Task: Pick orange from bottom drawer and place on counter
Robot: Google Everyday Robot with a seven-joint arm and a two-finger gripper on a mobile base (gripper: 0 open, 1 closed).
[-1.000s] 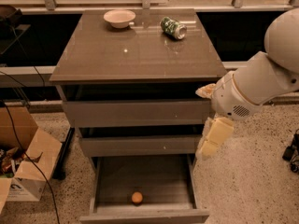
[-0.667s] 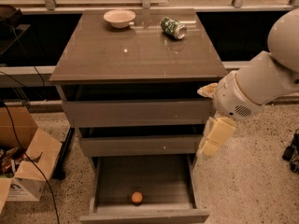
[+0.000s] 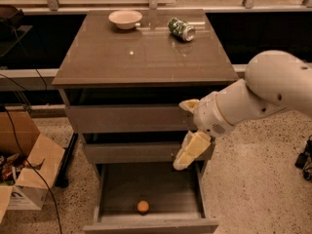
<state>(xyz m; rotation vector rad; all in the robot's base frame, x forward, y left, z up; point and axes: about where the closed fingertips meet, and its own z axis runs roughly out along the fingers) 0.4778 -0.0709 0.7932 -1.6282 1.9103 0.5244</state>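
The orange (image 3: 143, 206) lies on the floor of the open bottom drawer (image 3: 117, 189), near its front wall. My gripper (image 3: 189, 128) hangs in front of the cabinet's right side, level with the two upper drawers and above the drawer's right half. Its cream fingers (image 3: 193, 149) stand spread apart, open and empty. The white arm reaches in from the right. The glossy grey-brown counter (image 3: 146, 57) tops the cabinet.
A pale bowl (image 3: 125, 18) and a green drink can (image 3: 181, 29) lying on its side rest at the back of the counter. An open cardboard box (image 3: 27, 177) and cables sit on the speckled floor to the left. A dark object (image 3: 304, 160) lies at the right edge.
My gripper and arm have moved left and slightly down, closer to the cabinet's front. The orange, bowl and can have not moved.
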